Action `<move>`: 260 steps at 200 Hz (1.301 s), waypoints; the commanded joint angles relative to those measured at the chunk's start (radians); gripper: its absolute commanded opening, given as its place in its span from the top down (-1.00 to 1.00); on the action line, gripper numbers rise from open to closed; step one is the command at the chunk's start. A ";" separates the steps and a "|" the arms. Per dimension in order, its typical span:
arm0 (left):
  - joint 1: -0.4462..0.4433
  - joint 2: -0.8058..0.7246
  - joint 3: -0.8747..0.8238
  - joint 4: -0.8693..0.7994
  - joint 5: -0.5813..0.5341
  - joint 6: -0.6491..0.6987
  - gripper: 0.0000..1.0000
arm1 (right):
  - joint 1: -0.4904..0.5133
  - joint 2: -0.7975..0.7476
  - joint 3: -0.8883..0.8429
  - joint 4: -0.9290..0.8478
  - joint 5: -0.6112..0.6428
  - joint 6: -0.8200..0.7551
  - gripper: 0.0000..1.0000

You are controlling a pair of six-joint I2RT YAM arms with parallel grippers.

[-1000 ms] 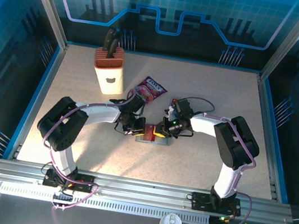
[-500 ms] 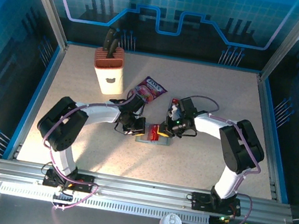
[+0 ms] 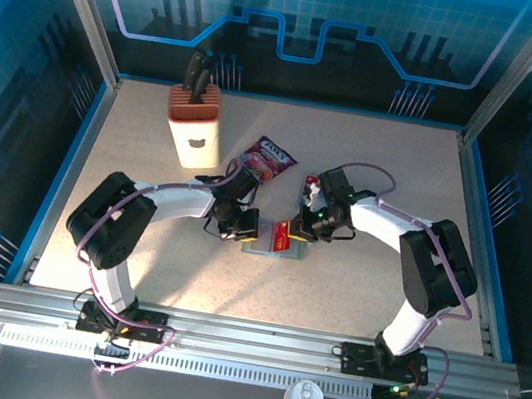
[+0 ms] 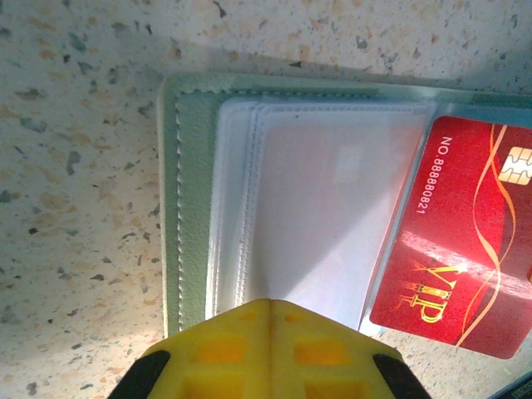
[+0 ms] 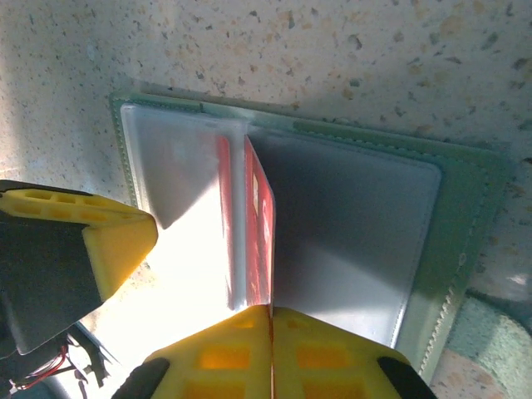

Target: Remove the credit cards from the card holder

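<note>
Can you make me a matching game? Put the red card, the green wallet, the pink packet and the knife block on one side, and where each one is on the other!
1. red card
2. card holder
3. pink packet
4. knife block

A. standing upright, far left part of the table
B. pinched in the right gripper
C. lying open on the table
D. lying flat, just right of the knife block

Pairs: 1-B, 2-C, 3-D, 4-A

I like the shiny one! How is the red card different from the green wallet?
The red card is bright red with gold VIP lettering; the wallet is pale green with stitched edges. The card is smaller than the wallet. The wallet lies open on the table; the card stands tilted up, pinched by the right gripper. Both are flat rectangles.
</note>
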 commanded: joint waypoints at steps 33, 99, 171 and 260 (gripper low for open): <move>-0.004 -0.021 0.029 -0.033 -0.010 0.015 1.00 | -0.009 -0.056 0.038 -0.053 0.003 -0.016 0.84; -0.005 -0.041 0.028 -0.034 -0.018 0.016 1.00 | -0.017 -0.080 0.151 -0.232 0.077 -0.211 0.91; -0.004 -0.073 0.005 -0.018 -0.030 0.023 0.99 | -0.012 -0.038 0.334 -0.478 0.354 -0.764 1.00; -0.002 -0.080 0.011 -0.031 -0.036 0.029 0.99 | -0.032 0.067 0.584 -0.596 0.556 -1.283 1.00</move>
